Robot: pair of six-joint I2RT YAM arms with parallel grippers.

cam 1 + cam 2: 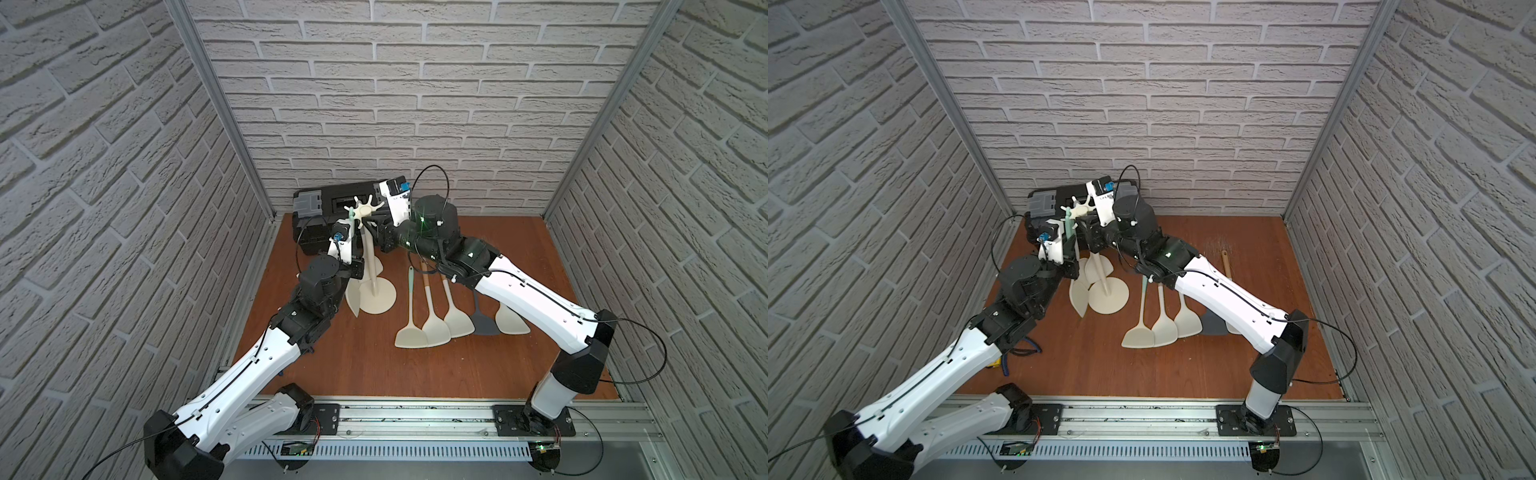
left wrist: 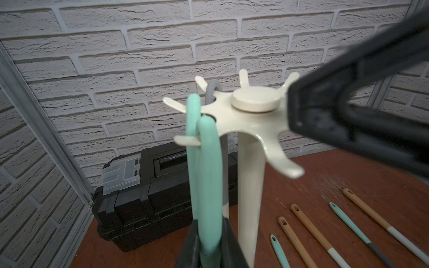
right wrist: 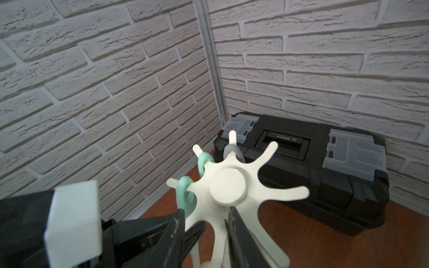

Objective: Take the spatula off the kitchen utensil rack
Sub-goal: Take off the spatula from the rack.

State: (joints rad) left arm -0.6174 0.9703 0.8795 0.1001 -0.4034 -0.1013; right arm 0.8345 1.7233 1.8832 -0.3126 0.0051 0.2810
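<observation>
Left end effector (image 2: 210,246) first: it's clamped tight on the mint-green handle of the spatula (image 2: 207,174), low on the shaft, jaws pressed to both sides. Follow that handle up and its loop sits hooked on a prong of the kitchen utensil rack (image 2: 250,102), so the spatula hangs from the crown on the side facing the left arm. In a top view its cream blade (image 1: 353,301) dangles down beside the rack's round base. A second mint-handled utensil (image 2: 193,139) hangs just beside it, and a grey-handled utensil (image 2: 212,89) is on the next prong round.

Over to the right end effector (image 3: 205,222): its two black fingers are at one of the rack's prongs, right beside the star crown. They are partly open, not pinching the pole.

Moving outward, the rack stands upright near the back left of the table (image 1: 332,365). The black toolbox (image 1: 316,208) sits behind it against the wall. A row of spatulas (image 1: 432,324) lies flat to the right, partly under the right arm.
</observation>
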